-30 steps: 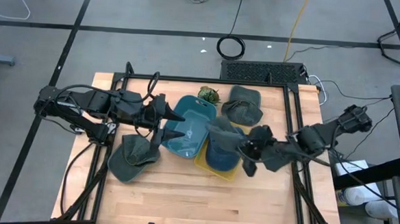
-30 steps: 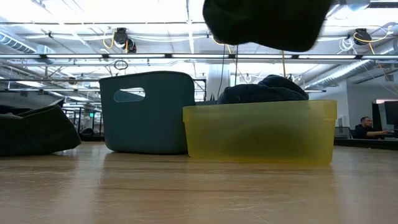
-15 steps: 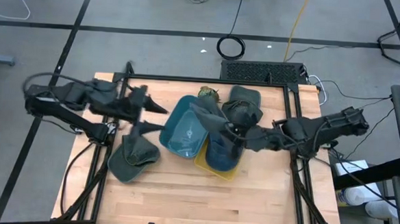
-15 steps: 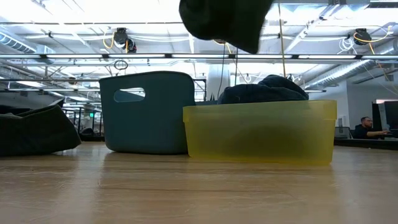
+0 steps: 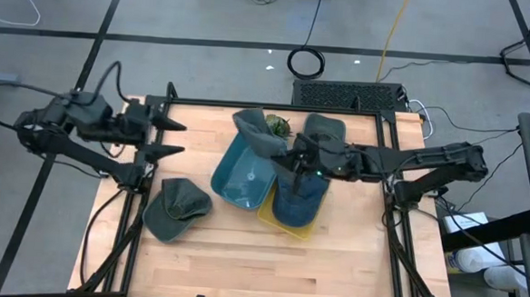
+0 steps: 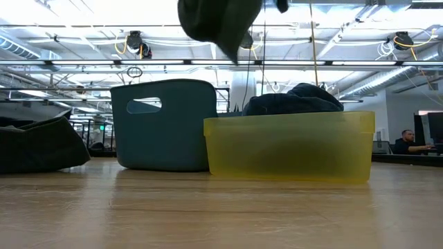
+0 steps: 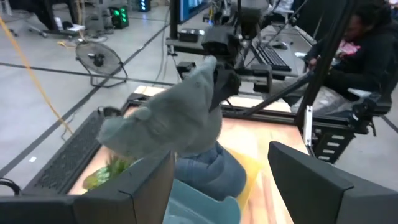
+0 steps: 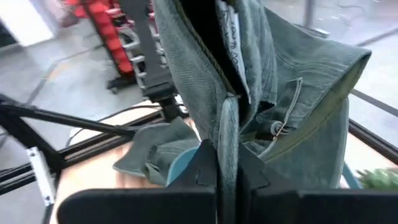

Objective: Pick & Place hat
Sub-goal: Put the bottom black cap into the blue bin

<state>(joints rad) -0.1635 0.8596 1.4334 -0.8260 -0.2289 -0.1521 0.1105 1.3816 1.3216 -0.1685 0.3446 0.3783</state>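
Observation:
A grey-green hat (image 5: 258, 133) hangs in the air over the teal bin (image 5: 236, 185), held by my right gripper (image 5: 292, 156), which reaches in from the right. In the low view the hat (image 6: 218, 21) is at the top, above the bin (image 6: 166, 124). A yellow bin (image 5: 284, 224) beside the teal one holds a blue hat (image 5: 296, 197). Another grey-green hat (image 5: 176, 207) lies flat on the table near the left. My left gripper (image 5: 176, 137) is open, back at the table's left side, touching nothing. My right gripper pinches a bunched fold of the hat's cloth (image 8: 227, 134) between its two fingers (image 8: 205, 168); several layers show, with the inner label visible. It comes roughly level from the table's right. The hat is lifted clear, drooping past the fingertips over the teal bin.
A third grey-green hat (image 5: 325, 138) and a green camouflage item (image 5: 275, 124) lie near the far edge. The near half of the wooden table (image 5: 268, 267) is bare. A black frame borders the table. A person (image 7: 373, 37) sits beyond the table's right side.
My right gripper has carried the hat toward the table's left and far edge, from above the yellow bin to above the teal bin. My left gripper has drawn back from the teal bin toward the table's left edge, staying open.

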